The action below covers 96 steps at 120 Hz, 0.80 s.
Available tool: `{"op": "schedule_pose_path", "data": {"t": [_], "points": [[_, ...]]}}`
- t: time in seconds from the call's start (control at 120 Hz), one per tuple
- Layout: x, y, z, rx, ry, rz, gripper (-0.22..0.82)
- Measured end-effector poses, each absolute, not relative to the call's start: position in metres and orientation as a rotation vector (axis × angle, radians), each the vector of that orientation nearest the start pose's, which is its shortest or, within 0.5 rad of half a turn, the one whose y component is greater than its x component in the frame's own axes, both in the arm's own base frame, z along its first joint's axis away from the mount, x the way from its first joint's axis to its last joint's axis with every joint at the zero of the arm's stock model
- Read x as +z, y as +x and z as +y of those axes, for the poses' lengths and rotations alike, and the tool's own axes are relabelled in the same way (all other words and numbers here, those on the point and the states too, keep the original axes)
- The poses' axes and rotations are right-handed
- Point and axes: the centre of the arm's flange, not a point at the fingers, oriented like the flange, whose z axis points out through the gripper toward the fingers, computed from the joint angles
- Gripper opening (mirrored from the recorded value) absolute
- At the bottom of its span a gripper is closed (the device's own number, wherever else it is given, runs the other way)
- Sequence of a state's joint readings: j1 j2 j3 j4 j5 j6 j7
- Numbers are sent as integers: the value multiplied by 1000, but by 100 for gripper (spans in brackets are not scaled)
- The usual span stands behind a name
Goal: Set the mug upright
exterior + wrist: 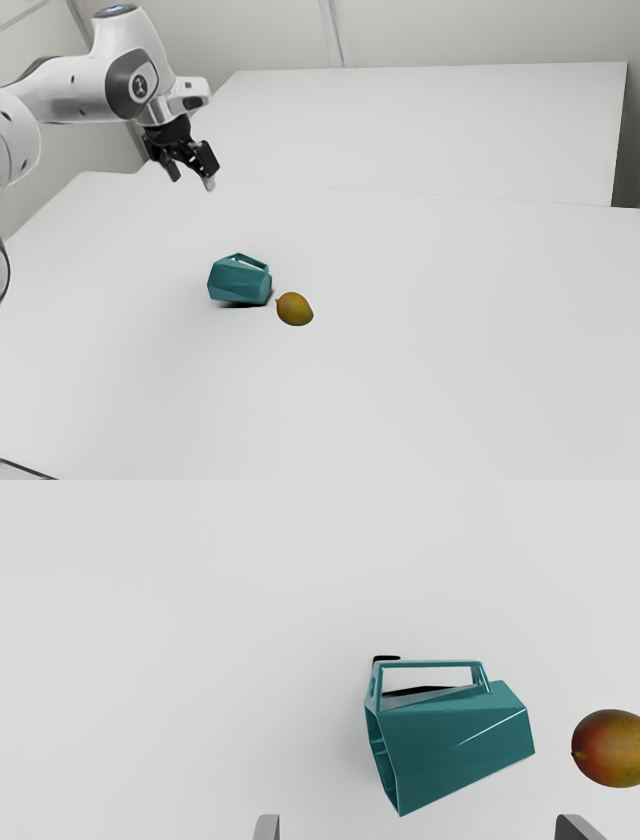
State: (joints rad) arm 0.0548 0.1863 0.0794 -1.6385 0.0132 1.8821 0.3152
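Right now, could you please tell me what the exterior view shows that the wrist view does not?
The exterior view adds the white arm and the pale wall behind.

The wrist view adds the open mouth of the mug.

Both share the mug on its side, the mango near its base, the table and the jaws, standing apart.

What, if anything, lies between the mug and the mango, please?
Nothing but bare table: the wrist view shows a strip of its pale surface separating the base end of the tipped mug from the mango.
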Motion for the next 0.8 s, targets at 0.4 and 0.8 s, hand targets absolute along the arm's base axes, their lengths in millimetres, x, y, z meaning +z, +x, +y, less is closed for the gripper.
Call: {"op": "schedule_pose_path", "data": {"t": [0.4,0.8], "points": [[449,593,131,-8,-3396,101,60],[341,583,179,151,-3779,1,60]]}}
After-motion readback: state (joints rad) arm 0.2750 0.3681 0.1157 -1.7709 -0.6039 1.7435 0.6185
